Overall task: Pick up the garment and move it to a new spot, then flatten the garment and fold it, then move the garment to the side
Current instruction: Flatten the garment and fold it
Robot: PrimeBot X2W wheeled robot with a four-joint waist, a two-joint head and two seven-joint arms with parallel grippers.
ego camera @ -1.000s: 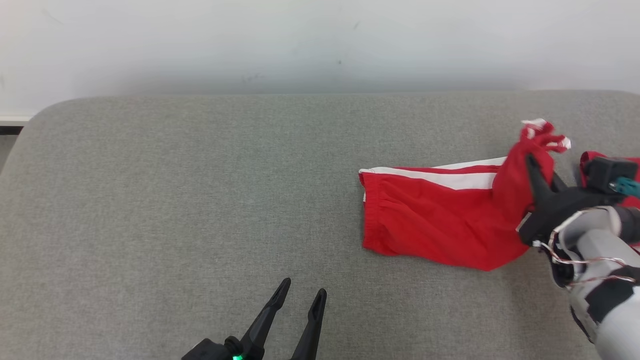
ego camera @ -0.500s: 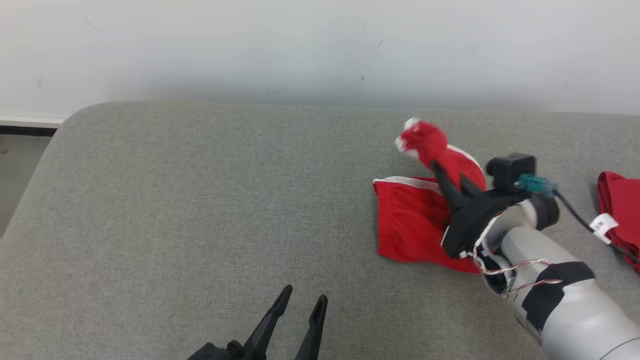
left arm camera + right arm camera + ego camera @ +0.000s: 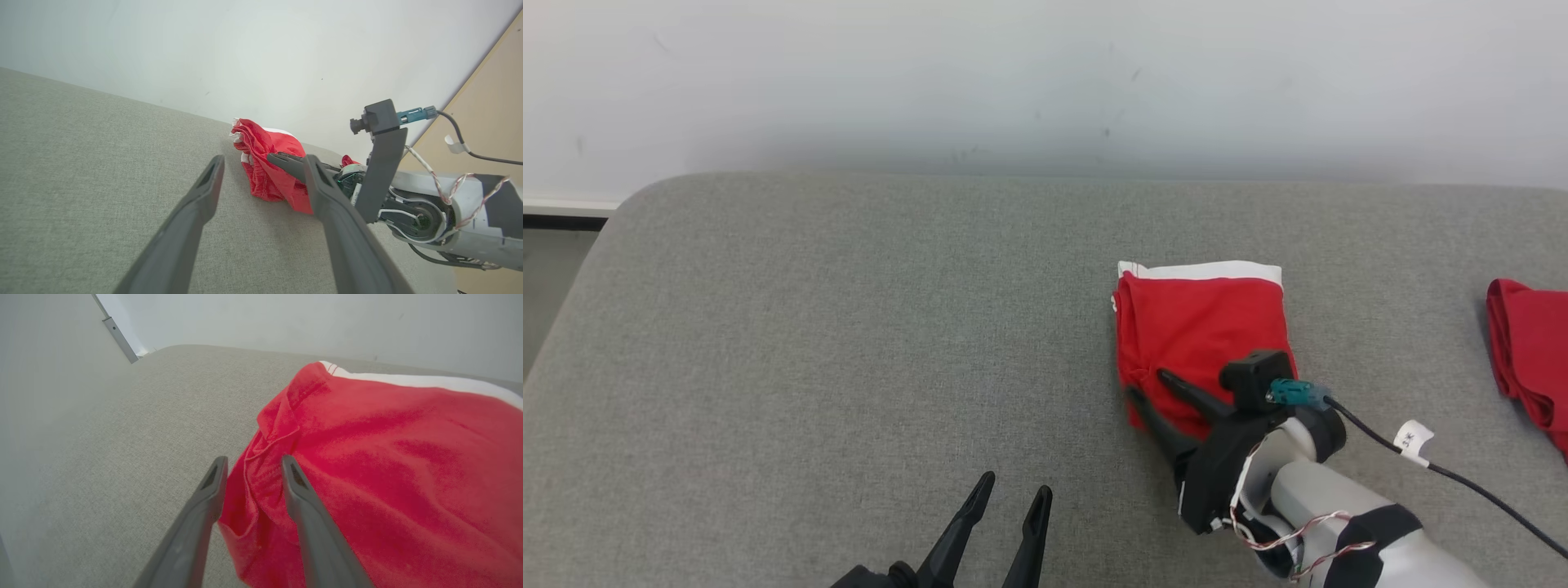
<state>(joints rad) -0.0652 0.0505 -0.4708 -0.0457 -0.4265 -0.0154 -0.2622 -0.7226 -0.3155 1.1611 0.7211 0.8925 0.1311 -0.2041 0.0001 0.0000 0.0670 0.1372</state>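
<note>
Well, the red garment (image 3: 1205,322) lies folded on the grey cloth-covered table (image 3: 849,327), a bit to the right of the middle. It has a white stripe along its far edge. The right end effector (image 3: 1145,381) is at the garment's near left corner. Its two dark fingers are spread apart and are not pinching the cloth. In the right wrist view, the bunched red edge shows in the gap between the two fingers, low down by the table. The left end effector (image 3: 1013,490) is at the bottom of the head view, well apart from the garment. Its fingers are spread wide too, and it is empty. Another red cloth (image 3: 1527,359) lies at the right edge of the head view, well apart from the folded garment. A black cable (image 3: 1462,478) with a small white tag runs from the right arm. A white wall (image 3: 1045,82) stands behind the table.
</note>
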